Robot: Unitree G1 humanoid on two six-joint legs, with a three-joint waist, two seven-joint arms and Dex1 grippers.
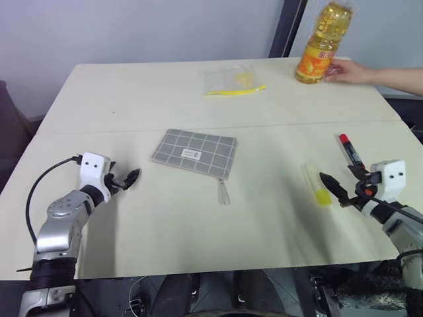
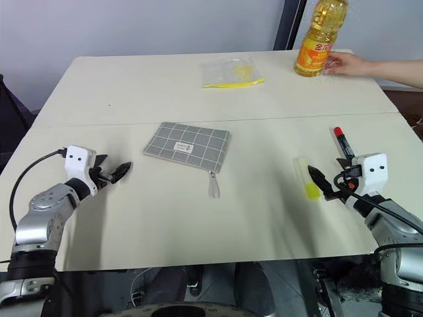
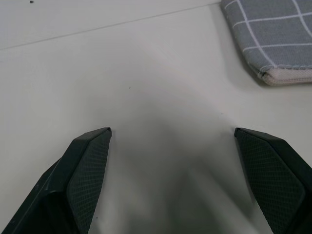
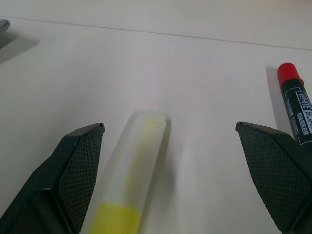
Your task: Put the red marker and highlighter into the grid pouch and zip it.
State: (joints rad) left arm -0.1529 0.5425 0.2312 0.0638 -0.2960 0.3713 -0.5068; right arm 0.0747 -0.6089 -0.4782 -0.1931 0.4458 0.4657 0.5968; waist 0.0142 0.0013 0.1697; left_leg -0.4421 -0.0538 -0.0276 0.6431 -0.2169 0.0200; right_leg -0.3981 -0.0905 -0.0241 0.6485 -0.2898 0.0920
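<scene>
Scanning the table left to right, we count one left gripper, jaws wide and empty, just left of one grid pouch lying flat, zipper cord toward us. One clear bag with a yellow strip sits behind. One highlighter, one red marker and one right gripper, jaws wide, nothing between them. One oil bottle beside a person's hand.
</scene>
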